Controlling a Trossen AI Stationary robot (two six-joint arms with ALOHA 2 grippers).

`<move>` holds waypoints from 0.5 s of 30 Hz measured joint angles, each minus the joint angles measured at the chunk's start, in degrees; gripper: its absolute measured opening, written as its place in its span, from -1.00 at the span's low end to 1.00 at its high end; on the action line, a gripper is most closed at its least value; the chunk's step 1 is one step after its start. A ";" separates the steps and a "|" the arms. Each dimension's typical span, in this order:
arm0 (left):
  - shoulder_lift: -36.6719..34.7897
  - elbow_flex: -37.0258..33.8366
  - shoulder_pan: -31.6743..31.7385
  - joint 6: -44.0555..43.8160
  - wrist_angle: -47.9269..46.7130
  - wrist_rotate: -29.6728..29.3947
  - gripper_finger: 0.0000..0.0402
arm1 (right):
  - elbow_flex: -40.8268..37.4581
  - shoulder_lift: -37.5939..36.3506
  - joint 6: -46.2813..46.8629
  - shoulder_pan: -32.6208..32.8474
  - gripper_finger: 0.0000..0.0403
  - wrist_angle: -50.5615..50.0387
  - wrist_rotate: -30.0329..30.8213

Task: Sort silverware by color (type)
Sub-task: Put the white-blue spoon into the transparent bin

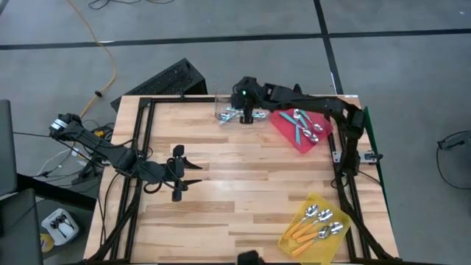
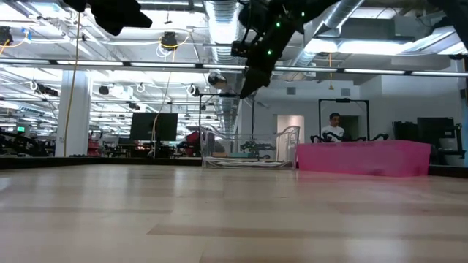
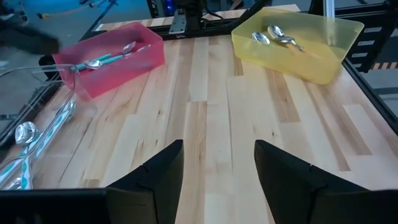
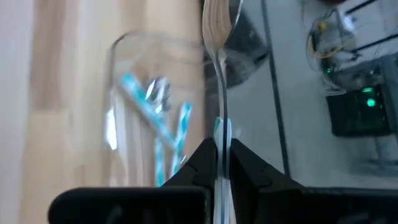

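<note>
A light wooden table fills the middle of the overhead view, with a dark arm at each side.

The right arm reaches across the top edge of the table, and the right gripper hangs over a clear tray at top centre. Its fingers are clenched on the handle of a light blue fork, which points straight out from the fingertips with its shiny tines farthest away. Light blue spoons lie in the clear tray below it.

The left arm comes in from the left edge, and the left gripper sits left of centre over bare wood, its fingers spread apart and holding nothing.

A red tray sits at upper right, just beside the clear tray, and holds teal spoons. A yellow tray sits at lower right and holds orange spoons.

In the table-level view, a person shows far back in the room, right of centre, behind the red tray.
</note>
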 joint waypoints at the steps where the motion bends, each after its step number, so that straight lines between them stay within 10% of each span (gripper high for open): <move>1: 0.00 0.01 0.00 0.06 0.01 -0.02 -0.10 | 0.16 0.52 -0.12 -0.86 -0.79 1.23 -0.39; 15: 0.02 -0.02 0.09 0.40 -0.61 -2.14 -0.10 | -0.12 9.47 -1.18 -7.89 -0.79 0.37 -8.62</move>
